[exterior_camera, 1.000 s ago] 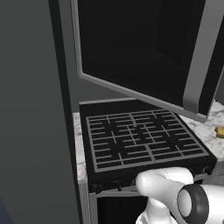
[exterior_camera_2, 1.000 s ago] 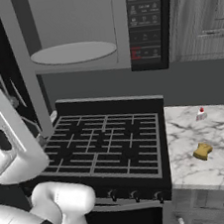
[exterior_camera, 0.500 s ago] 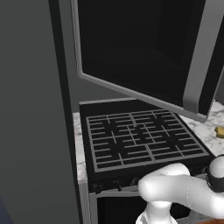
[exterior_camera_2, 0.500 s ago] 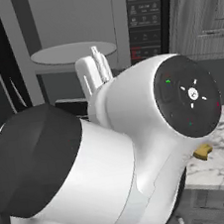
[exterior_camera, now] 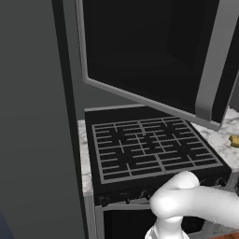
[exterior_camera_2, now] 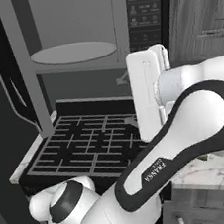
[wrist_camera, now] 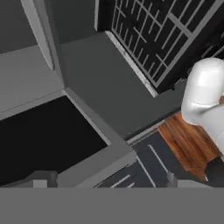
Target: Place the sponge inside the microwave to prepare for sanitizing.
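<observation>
While the one gripper (wrist_camera: 105,183) stands with fingers apart and empty, one microwave (exterior_camera_2: 74,34) open above one stove (exterior_camera: 149,149), one sponge (exterior_camera: 235,140) on the counter (exterior_camera: 229,125) right of the stove.

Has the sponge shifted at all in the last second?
No. In the left base view the sponge lies just off the right edge of the stove, in the same spot as a second ago.

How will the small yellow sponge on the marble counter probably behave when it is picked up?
The sponge looks tiny and blocky, so it is probably light and may slide on the smooth marble counter if nudged. It lies flat, so it should hardly roll. Being a sponge, it likely squashes.
</observation>
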